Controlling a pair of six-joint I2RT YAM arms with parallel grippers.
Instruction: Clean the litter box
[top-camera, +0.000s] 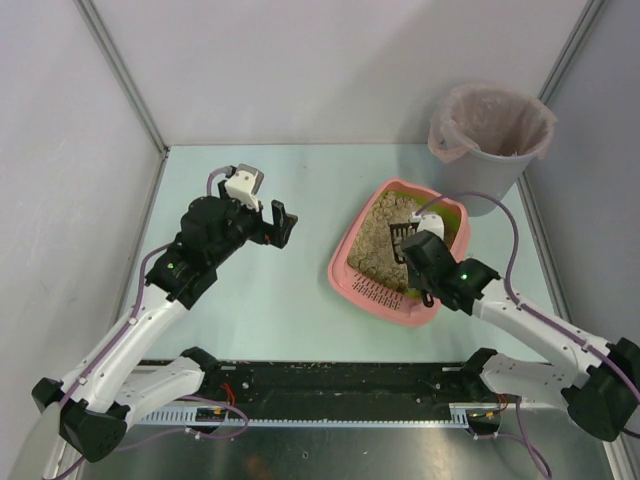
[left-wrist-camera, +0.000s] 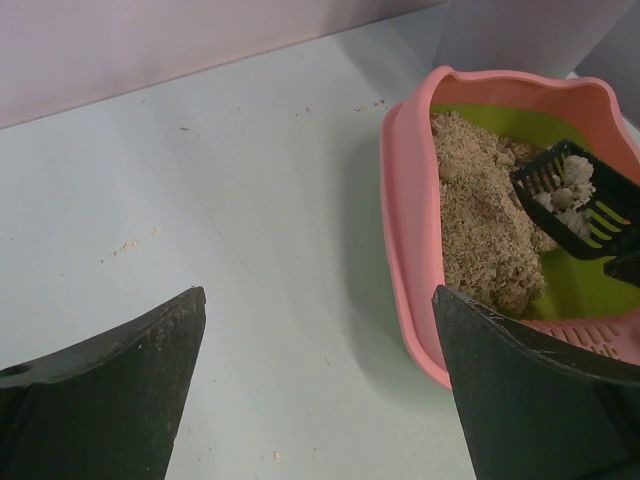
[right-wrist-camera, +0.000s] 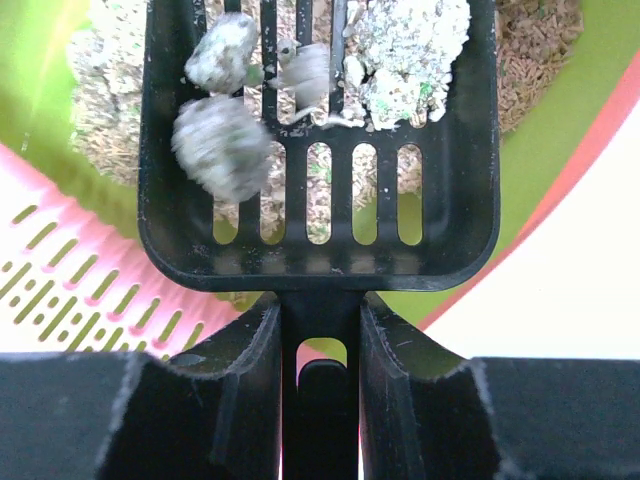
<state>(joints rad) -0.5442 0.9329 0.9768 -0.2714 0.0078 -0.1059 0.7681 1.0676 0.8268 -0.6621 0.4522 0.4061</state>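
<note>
"Right, the litter box (top-camera: 385, 292) sits on the tabletop (top-camera: 260, 290) toward the right side. Its slotted pink rim is nearest the arms, and the grey bucket (top-camera: 490, 140) is just beside its far corner."

"And the right fingers (right-wrist-camera: 230, 400) pinch the black scoop (right-wrist-camera: 300, 265) by its handle, one on each side."

"The scoop hangs over the box, above the beige litter (left-wrist-camera: 480, 230), with grey-white clumps (right-wrist-camera: 225, 150) lying across its slots."

"Over on the other side, the left fingers (left-wrist-camera: 120, 390) are spread wide, holding nothing, above bare tabletop."

"Yes, they hover beside the box, not touching its pink wall."
</note>
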